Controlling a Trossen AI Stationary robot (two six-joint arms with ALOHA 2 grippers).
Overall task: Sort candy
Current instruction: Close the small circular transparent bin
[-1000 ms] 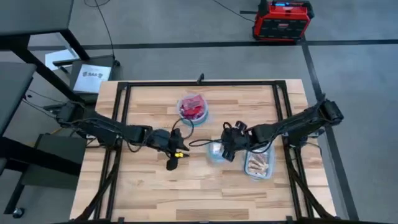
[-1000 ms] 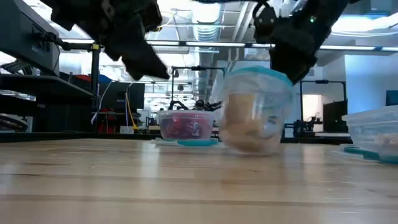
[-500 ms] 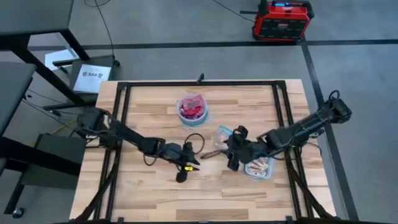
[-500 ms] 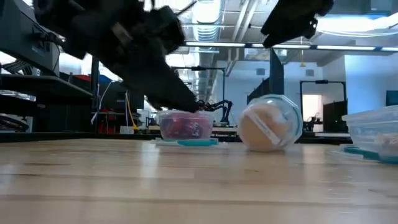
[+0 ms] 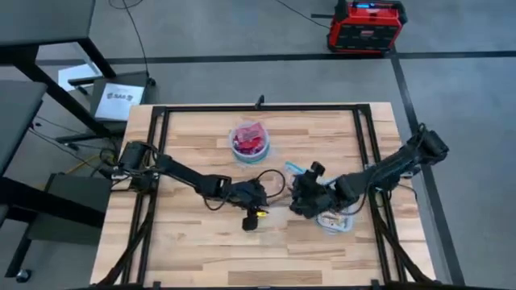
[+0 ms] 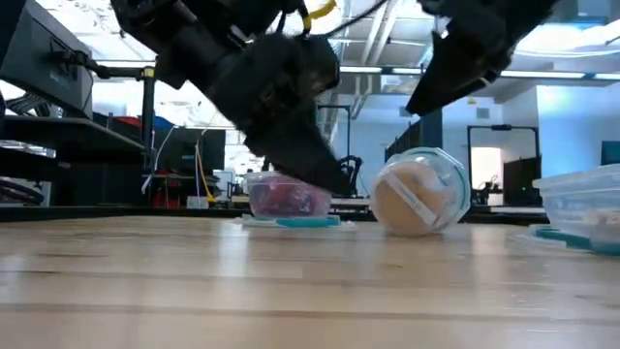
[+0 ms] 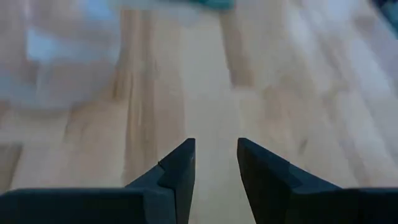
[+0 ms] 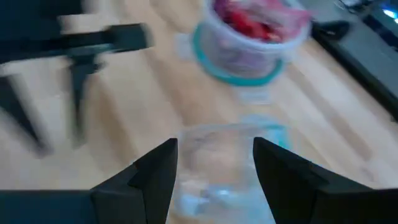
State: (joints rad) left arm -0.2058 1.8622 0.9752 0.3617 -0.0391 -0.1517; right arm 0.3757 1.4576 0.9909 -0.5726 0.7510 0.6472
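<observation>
Left of the tipped bowl [image 5: 292, 174]: left gripper [image 5: 258, 196] low over bare table [image 5: 193, 234], fingers a little apart, holding nothing. Farther off, bowl of red candy [image 5: 249, 138] upright. Tipped bowl itself on its side, pale candy [image 6: 412, 199] visible inside. Right of it: right gripper [image 5: 305, 193], fingers [image 8: 155, 168] spread wide, lined up on the clear wall. Next to that, the tub [image 5: 336, 217]. Best to close squarely across the wall, slowly, to keep it from rolling away.
</observation>
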